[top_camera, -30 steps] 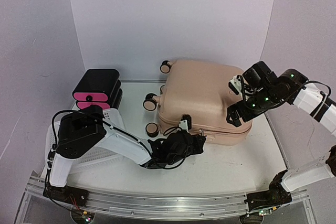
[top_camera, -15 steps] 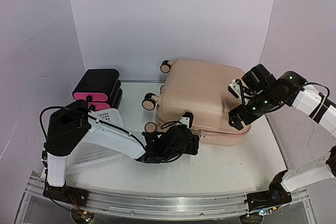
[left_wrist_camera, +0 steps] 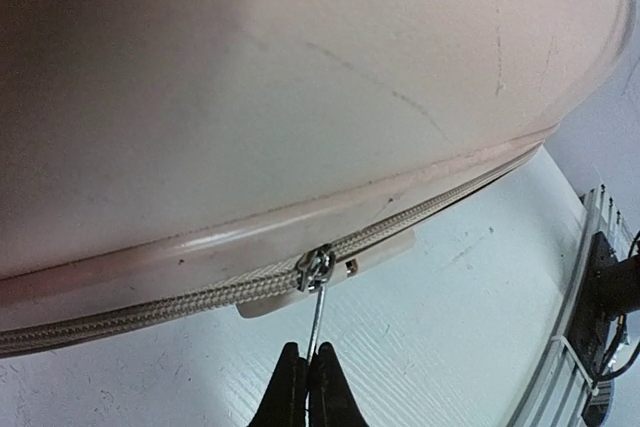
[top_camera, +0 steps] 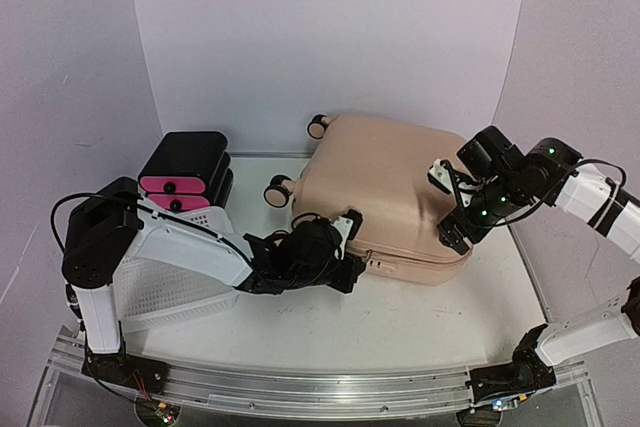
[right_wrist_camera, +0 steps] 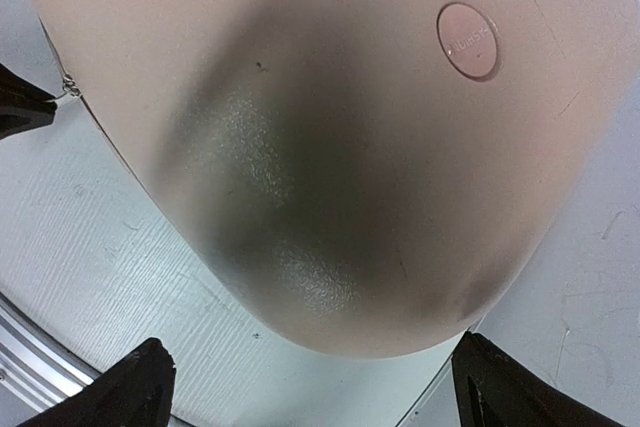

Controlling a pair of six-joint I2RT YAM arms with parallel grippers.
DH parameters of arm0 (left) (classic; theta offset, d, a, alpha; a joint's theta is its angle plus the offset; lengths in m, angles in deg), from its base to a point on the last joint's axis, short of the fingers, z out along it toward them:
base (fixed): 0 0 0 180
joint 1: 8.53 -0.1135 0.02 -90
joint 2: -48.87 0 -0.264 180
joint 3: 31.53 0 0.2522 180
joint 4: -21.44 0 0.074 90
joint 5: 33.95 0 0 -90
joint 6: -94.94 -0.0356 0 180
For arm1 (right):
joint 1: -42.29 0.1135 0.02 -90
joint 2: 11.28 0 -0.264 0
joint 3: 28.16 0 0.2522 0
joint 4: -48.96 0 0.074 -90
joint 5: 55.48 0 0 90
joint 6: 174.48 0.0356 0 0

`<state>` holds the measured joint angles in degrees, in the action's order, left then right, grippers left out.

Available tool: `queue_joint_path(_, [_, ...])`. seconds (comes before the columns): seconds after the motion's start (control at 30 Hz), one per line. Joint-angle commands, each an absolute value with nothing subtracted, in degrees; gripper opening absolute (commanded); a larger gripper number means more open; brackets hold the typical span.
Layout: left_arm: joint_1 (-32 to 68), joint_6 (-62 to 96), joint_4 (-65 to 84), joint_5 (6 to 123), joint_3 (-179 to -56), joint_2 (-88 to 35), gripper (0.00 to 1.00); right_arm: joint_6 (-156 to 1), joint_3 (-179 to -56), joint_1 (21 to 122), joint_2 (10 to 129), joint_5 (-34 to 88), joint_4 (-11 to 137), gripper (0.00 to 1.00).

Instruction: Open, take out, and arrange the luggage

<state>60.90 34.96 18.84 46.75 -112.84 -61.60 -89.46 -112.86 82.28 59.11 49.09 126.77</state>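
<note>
Top view: bright, even, diffuse light from above, cool lavender cast on the walls (top_camera: 330,37). Faint soft shadow on the counter (top_camera: 430,322) along the near side of the luggage (top_camera: 385,182). No glare. Rail (top_camera: 300,387) at the counter's near edge bows slightly, mild wide-angle.

Left wrist: shell dim at upper left, brighter toward the right edge. Zipper pull (left_wrist_camera: 316,312) sharp, left pincer (left_wrist_camera: 305,392) a black silhouette.

Right wrist: broad dark shadow mid-shell with grainy speckled sheen. Right pincer (right_wrist_camera: 318,387) fingertips (right_wrist_camera: 135,392) dark and soft-edged at the bottom corners.
</note>
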Motion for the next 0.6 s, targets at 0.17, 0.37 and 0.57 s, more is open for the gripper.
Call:
queue_joint_path(0.17, [57.31, 47.79, 32.16, 69.12, -109.09, -58.16, 0.02, -76.03, -116.35, 82.72, 54.41, 36.21, 129.64, 0.98])
queue_joint_path(0.37, [57.95, 47.28, 31.92, 58.84, -103.86, -56.26, 0.46, -71.03, -115.94, 82.75, 51.83, 32.95, 128.76, 0.98])
queue_joint_path(0.57, [66.46, 33.35, 6.05, 31.62, -112.41, -53.46, 0.77, -70.91, -114.68, 82.73, 50.52, 34.52, 128.86, 0.98])
